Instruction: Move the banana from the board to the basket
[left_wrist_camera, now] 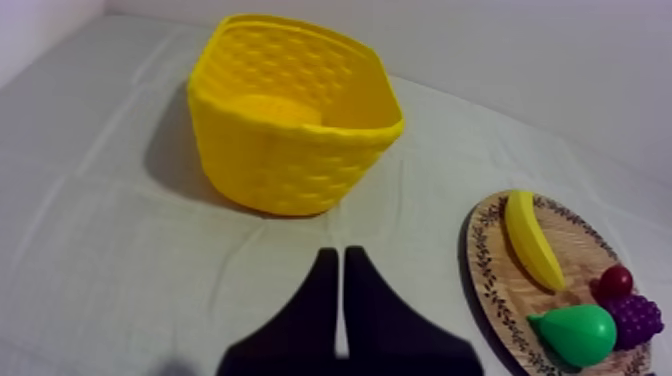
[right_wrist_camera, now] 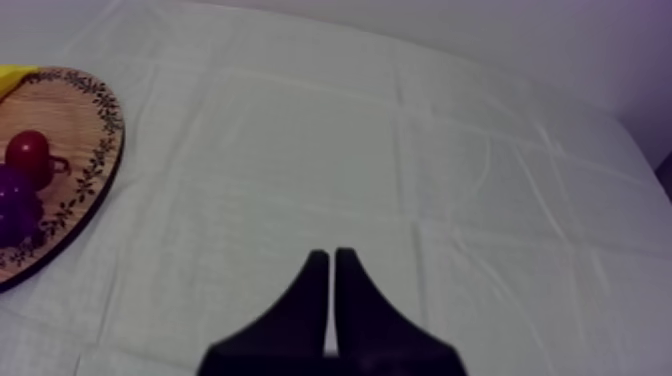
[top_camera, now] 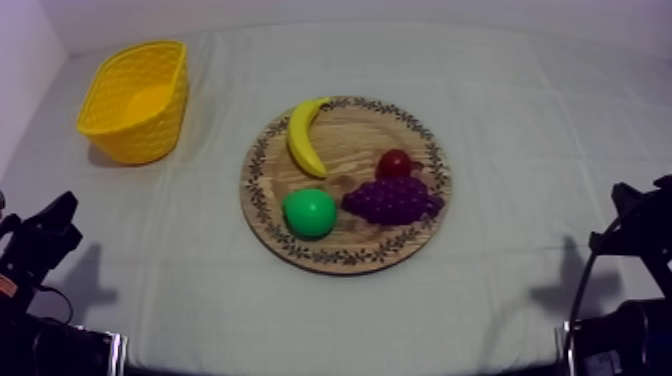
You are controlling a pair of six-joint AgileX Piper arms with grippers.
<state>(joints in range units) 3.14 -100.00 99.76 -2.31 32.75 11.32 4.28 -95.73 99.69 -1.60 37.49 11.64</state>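
The banana [top_camera: 306, 137] lies at eleven o'clock on the board [top_camera: 350, 135], running twelve to six, the nearer gripper being my left, which is squeezed shut, empty.

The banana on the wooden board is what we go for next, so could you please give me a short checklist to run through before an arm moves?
1. The banana lies on the wooden board, nothing on top of it: ok.
2. It lies apart from the pear, the grapes and the small red fruit: ok.
3. The yellow basket is upright, with nothing in it: ok.
4. The cloth between board and basket is bare: ok.
5. The left gripper, likely the nearer one to use, is open for the grasp: not ok, shut.
6. The right gripper is out of the way, over cloth beside the board: ok.
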